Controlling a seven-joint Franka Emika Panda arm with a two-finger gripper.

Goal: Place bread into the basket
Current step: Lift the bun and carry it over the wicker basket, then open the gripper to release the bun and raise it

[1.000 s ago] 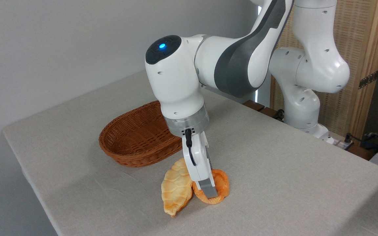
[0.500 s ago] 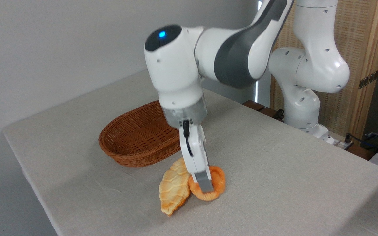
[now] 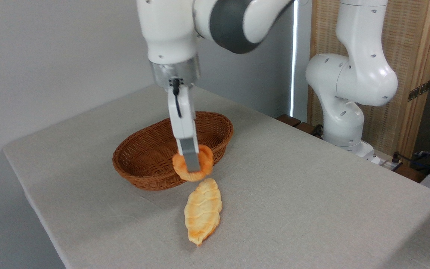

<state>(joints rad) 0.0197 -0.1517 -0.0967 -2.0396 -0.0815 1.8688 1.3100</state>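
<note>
The orange-brown bun point(image 3: 203, 160) hangs in the air, clamped edge-on between the fingers of my gripper point(image 3: 191, 165), which is shut on it. It hovers over the near right rim of the reddish-brown wicker basket point(image 3: 144, 155), well above the table. The basket is oval and shallow, and nothing shows inside it. The far finger is hidden behind the bun.
A paler yellow leaf-shaped loaf point(image 3: 202, 210) lies on the grey tablecloth just in front of the basket. The arm's white base point(image 3: 345, 127) stands at the table's back right, before a wooden screen. The table's edges run close on the left and front.
The gripper has risen and swung left and back with the bun, lifting it off the table to the basket's rim. The leaf-shaped loaf was nudged and now lies straighter.
</note>
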